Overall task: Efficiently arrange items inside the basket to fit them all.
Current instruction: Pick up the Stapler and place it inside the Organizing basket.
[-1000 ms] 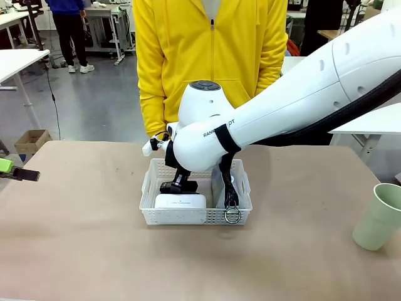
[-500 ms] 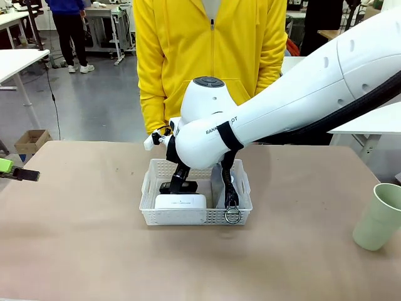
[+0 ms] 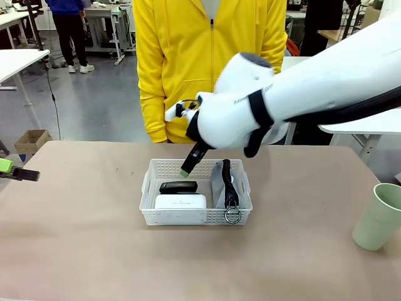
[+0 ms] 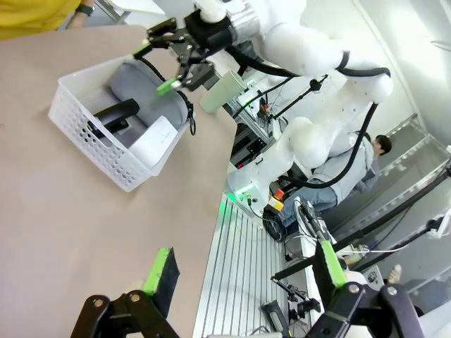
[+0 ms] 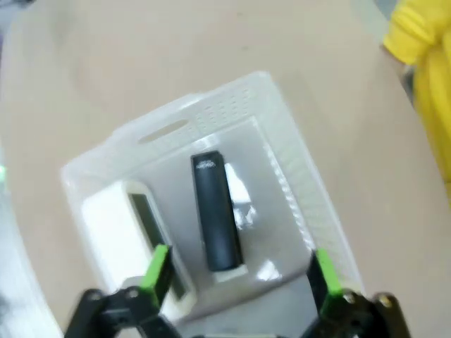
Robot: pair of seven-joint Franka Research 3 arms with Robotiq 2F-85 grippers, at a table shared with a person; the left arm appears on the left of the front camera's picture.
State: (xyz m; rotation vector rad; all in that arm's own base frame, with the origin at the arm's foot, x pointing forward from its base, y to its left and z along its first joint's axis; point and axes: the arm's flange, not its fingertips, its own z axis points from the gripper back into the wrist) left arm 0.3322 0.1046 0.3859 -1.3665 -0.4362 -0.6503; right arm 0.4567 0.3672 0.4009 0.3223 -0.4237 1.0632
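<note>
We are looking across the counter (image 3: 75, 251) as our right arm (image 3: 313, 81) is drawing up and away from the basket (image 3: 194, 217). Half a second ago its gripper was down inside, at the stapler. The basket is sitting mid-counter, before the person in yellow (image 3: 188, 56). The grey pouch (image 3: 217, 183) is lying along its right side, with its ring (image 3: 232, 216) hanging over the near wall. The green cup (image 3: 378, 216) is still standing outside, well apart near the right edge. The white box (image 3: 180, 201) is filling the near-left corner, and the stapler (image 3: 178, 187) is now lying loose just behind it. The right gripper (image 5: 239, 273) is hovering above with fingers apart and empty. The left gripper (image 4: 245, 269) is idling, spread wide, at the left edge. We are judging three items stowed, with the cup remaining.
</note>
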